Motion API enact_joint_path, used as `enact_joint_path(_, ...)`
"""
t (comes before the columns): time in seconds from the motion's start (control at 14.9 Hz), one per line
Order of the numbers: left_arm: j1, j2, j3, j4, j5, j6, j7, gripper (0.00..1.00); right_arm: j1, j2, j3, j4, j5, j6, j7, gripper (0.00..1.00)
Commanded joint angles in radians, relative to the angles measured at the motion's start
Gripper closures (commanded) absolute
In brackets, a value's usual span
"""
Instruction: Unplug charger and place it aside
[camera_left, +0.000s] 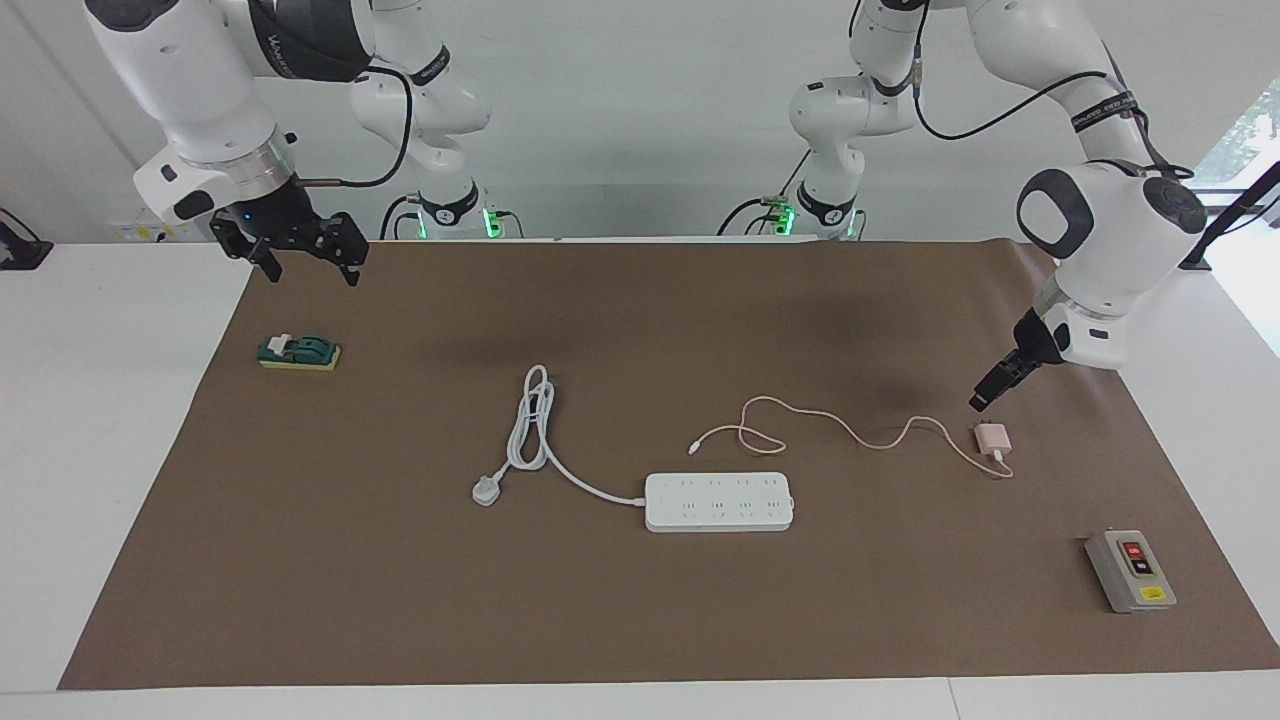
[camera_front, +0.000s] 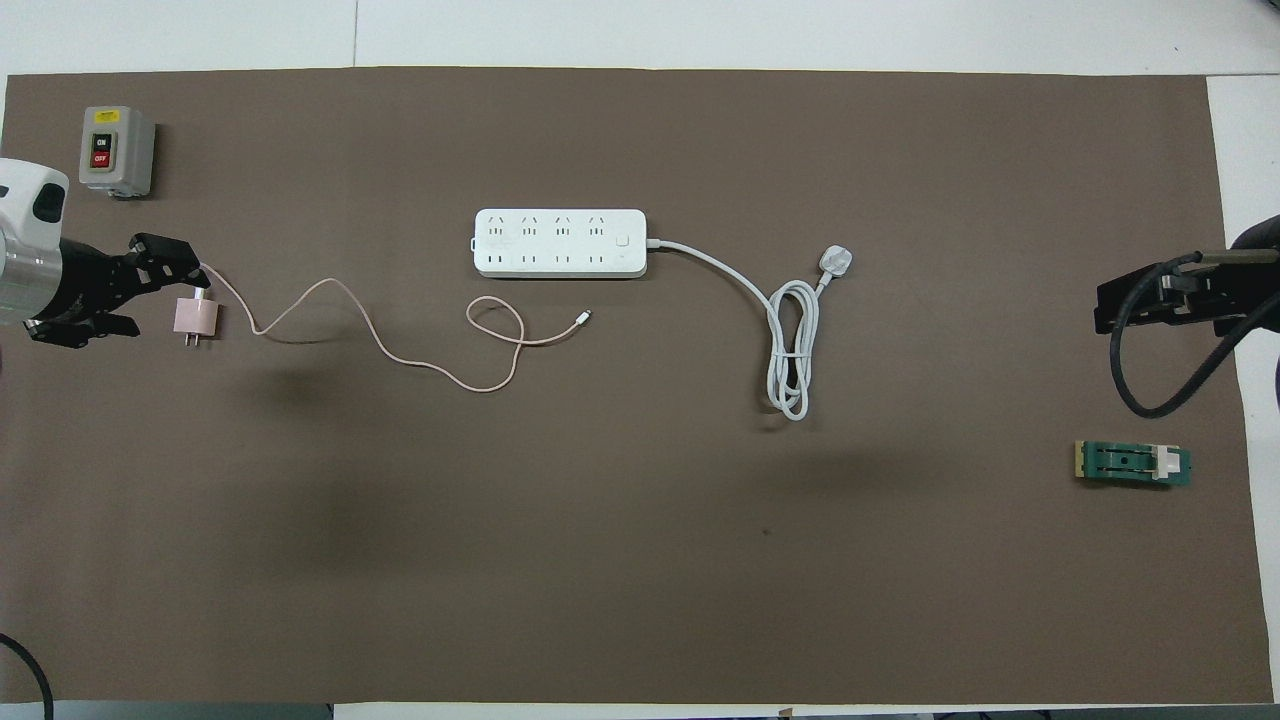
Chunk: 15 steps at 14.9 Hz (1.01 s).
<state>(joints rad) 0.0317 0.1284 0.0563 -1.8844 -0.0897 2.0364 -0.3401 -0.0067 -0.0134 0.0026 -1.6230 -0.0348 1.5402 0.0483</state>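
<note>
The charger, a small pale pink cube, lies on the brown mat toward the left arm's end of the table. It is plugged into nothing. Its thin pink cable snakes across the mat and ends loose, a little nearer the robots than the white power strip. My left gripper hangs open just above and beside the charger, apart from it and holding nothing. My right gripper waits open and empty in the air at the right arm's end.
The strip's thick white cord lies coiled with its plug loose on the mat. A grey on/off switch box sits at the left arm's end, farther from the robots than the charger. A small green block lies nearer the robots than the right gripper.
</note>
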Motion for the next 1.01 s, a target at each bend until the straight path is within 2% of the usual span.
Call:
enact_joint_path(0.0, -0.009, -0.013, -0.001, 0.088, 0.048, -0.132, 0.044, 0.00, -0.013, -0.028, 0.010, -0.037, -0.010, 0.020, -0.053, 0.00)
enact_joint_path(0.13, -0.009, -0.035, -0.004, 0.135, 0.050, -0.229, 0.079, 0.00, -0.010, -0.029, 0.011, -0.038, -0.010, 0.020, -0.057, 0.00)
enact_joint_path(0.4, -0.022, -0.130, 0.002, 0.142, 0.053, -0.340, 0.151, 0.00, -0.009, -0.030, 0.011, -0.037, -0.010, 0.018, -0.051, 0.00)
enact_joint_path(0.6, -0.026, -0.133, 0.000, 0.218, 0.082, -0.430, 0.182, 0.00, -0.007, -0.030, 0.011, -0.035, -0.010, 0.015, -0.051, 0.00)
enact_joint_path(0.74, -0.033, -0.107, 0.007, 0.289, 0.079, -0.492, 0.197, 0.00, -0.010, -0.030, 0.011, -0.035, -0.010, 0.015, -0.051, 0.00)
enact_joint_path(0.94, -0.045, -0.105, 0.005, 0.309, 0.068, -0.544, 0.250, 0.00, -0.010, -0.031, 0.011, -0.034, -0.010, 0.015, -0.051, 0.00)
